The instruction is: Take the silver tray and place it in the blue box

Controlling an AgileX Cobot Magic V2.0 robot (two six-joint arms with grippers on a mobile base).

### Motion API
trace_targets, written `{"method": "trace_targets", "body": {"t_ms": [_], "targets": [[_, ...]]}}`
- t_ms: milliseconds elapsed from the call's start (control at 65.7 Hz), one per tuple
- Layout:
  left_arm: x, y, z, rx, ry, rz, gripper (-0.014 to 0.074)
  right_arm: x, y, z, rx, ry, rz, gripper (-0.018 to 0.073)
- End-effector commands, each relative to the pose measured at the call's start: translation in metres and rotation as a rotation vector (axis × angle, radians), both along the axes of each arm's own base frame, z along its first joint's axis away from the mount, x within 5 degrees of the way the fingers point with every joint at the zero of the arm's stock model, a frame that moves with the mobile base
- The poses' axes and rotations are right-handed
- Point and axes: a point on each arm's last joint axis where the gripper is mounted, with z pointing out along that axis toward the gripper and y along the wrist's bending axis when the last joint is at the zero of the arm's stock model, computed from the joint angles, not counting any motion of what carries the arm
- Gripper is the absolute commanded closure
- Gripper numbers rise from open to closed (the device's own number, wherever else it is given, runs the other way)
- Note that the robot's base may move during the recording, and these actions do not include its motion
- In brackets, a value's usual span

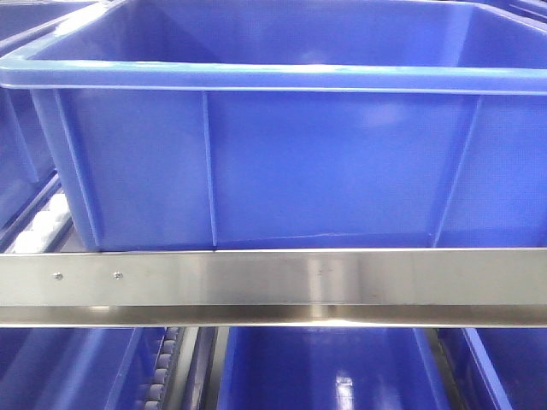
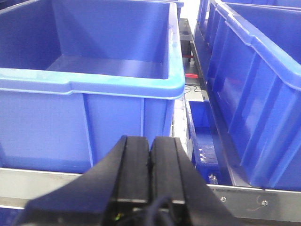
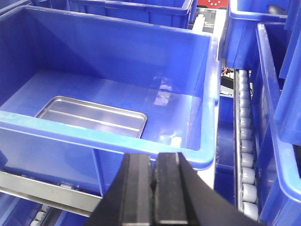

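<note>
Hovering nearest in the right wrist view: right pincer [image 3: 153,188], fingers pressed flat together, gripping nothing, sitting just short of the near rim of the blue box [image 3: 141,143]. Likewise closed and carrying nothing: left pincer [image 2: 150,162], hanging before the ribbed near wall of a blue crate [image 2: 89,82] whose floor is looking bare; cannot tell whether this crate is the same box. Running below both, a steel rail [image 1: 273,286] carrying the box front, with more blue crates underneath.

Lying flat on the box floor past the rim: silver tray [image 3: 91,117], in the near-left part, its long ridges catching the light, apart from the right and far walls. Standing off to the right, a roller track [image 3: 247,155] between neighbouring crates.

Judging from this: placing step looking done, tray already resting inside, nothing left in either grip. Next move probably calling only for drawing both arms back clear of the rim, or checking that the tray is sitting level.
</note>
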Motion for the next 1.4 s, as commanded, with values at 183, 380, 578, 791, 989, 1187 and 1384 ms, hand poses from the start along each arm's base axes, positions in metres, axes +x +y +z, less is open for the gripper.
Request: {"method": "trace_targets", "body": {"t_ms": [183, 380, 578, 791, 989, 1187, 1384], "targets": [[-0.002, 0.001, 0.011, -0.012, -0.116, 0.006, 0.0691, 0.0, 0.0, 0.014, -0.001, -0.099, -0.005, 0.0509], [-0.002, 0.001, 0.011, -0.012, -0.116, 0.006, 0.0691, -0.005, -0.004, -0.002, -0.022, -0.126, -0.113, 0.0509], [-0.002, 0.001, 0.011, -0.012, -0.116, 0.006, 0.0691, -0.013, -0.009, -0.043, -0.001, -0.199, -0.224, 0.0509], [-0.002, 0.001, 0.011, -0.012, -0.116, 0.006, 0.0692, -0.012, -0.009, -0.086, 0.007, -0.271, -0.239, 0.0509], [-0.002, 0.001, 0.011, -0.012, -0.116, 0.006, 0.0691, -0.006, -0.009, -0.111, 0.059, -0.271, -0.238, 0.0509], [-0.002, 0.001, 0.011, -0.012, -0.116, 0.006, 0.0692, -0.006, -0.009, -0.112, 0.061, -0.27, -0.238, 0.0509], [-0.002, 0.001, 0.011, -0.012, -0.116, 0.006, 0.0691, -0.006, -0.009, -0.112, 0.061, -0.27, -0.238, 0.0509]]}}
